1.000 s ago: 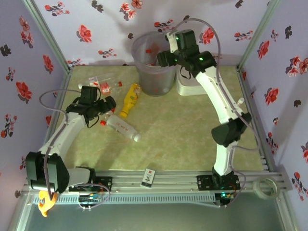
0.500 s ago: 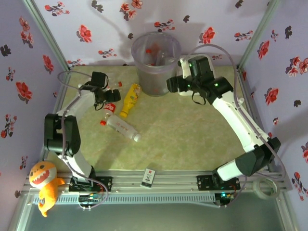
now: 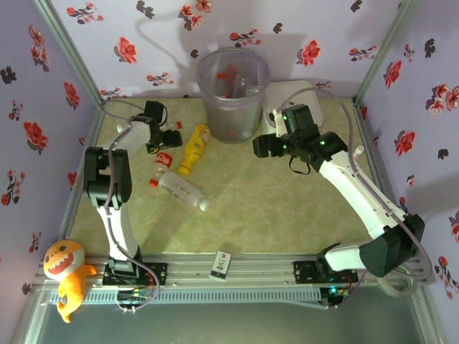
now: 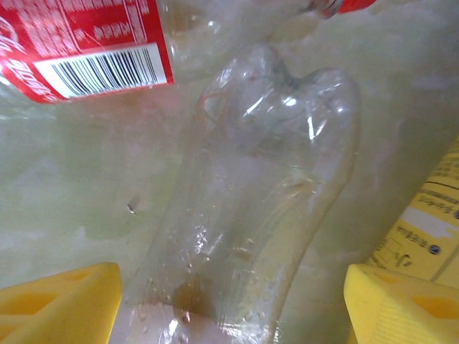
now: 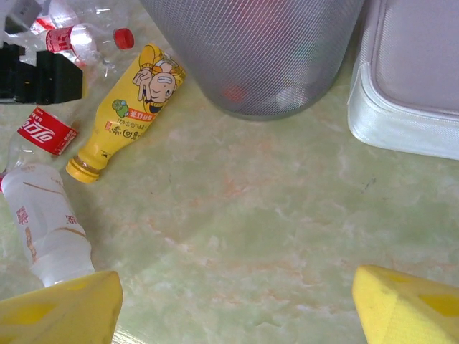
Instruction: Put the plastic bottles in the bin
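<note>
A clear plastic bottle (image 4: 251, 215) lies on the table between the yellow fingers (image 4: 61, 304) of my left gripper (image 4: 233, 301). That gripper is open, with a gap showing at its right finger. Beside it lie a red-labelled bottle (image 4: 86, 43) and the yellow squeeze bottle (image 4: 423, 229). From above, my left gripper (image 3: 169, 136) sits at the back left among the bottles. The yellow bottle (image 3: 195, 148) and a white-capped clear bottle (image 3: 183, 190) lie nearby. The bin (image 3: 233, 93) stands at the back with bottles inside. My right gripper (image 3: 259, 147) hangs open over bare table (image 5: 237, 308), right of the bin (image 5: 258, 50).
A white lidded box (image 3: 315, 115) sits right of the bin, partly under my right arm. A black-and-white card (image 3: 222, 264) lies on the front rail. An orange toy (image 3: 61, 276) sits at the near left corner. Floral walls close in three sides.
My right gripper left the bin's mouth and came down to its right, over the table. My left arm reached back to the bottles, and its jaws narrowed around a clear one.
</note>
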